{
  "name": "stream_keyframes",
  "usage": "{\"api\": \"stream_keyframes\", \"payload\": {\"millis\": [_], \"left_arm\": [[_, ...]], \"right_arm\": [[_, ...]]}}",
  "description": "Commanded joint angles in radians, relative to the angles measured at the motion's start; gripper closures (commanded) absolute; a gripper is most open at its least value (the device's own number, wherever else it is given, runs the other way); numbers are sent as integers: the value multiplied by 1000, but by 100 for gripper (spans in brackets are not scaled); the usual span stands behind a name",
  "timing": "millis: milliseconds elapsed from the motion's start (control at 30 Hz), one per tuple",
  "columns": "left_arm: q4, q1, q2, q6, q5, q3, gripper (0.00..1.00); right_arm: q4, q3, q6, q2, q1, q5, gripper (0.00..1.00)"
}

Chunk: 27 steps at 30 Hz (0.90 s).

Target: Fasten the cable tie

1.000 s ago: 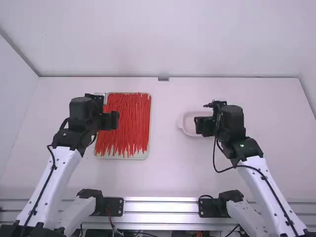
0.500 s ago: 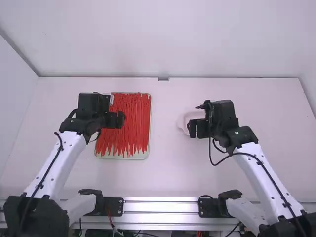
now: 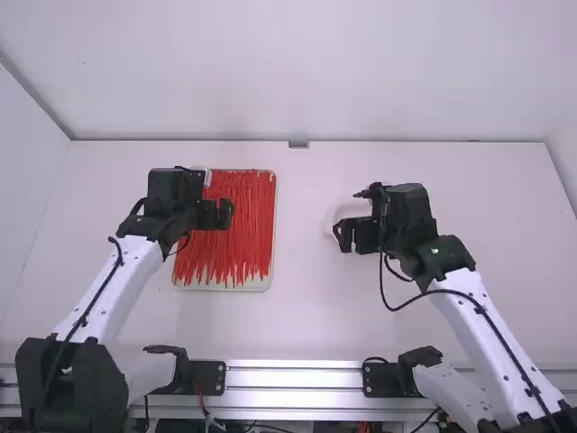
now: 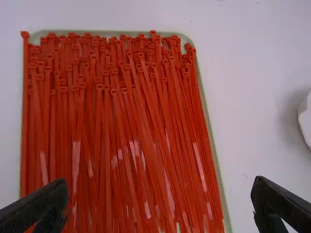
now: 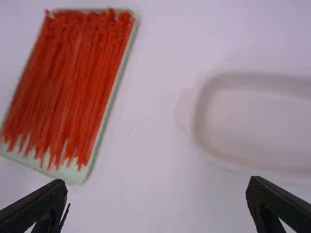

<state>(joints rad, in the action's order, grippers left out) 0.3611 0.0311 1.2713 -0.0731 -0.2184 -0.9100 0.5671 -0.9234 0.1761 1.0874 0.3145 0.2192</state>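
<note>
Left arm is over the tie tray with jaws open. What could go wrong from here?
1. The cable ties lie packed and overlapping, so the left jaws, open wide above them, may pinch several at once or drag neighbours off the tray.
2. The right jaws hang open close by the white dish; a move down might knock it.
</note>
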Motion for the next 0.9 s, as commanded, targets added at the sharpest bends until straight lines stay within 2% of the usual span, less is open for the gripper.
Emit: {"api": "stream_keyframes", "payload": {"millis": [0,167,300,467,700,867], "left_arm": [[2,8,46,-5,-22,-60,1],[69,8,179,-13,37,-220,1],[152,8,294,-12,108,-353,1],[218,-18,451,2,104,-511,1],[200,-85,563,3,51,-557,0],[164,-84,608,30,109,-554,2]], "right_arm": [[-23,-32,0,-47,8,13,1],[-104,-40,28,-34,-21,76,1],[-94,-61,7,20,-35,138,1],[-85,-78,-34,80,-26,184,1],[-84,-78,-34,97,17,177,2],[-84,-78,-35,95,49,176,2]]}}
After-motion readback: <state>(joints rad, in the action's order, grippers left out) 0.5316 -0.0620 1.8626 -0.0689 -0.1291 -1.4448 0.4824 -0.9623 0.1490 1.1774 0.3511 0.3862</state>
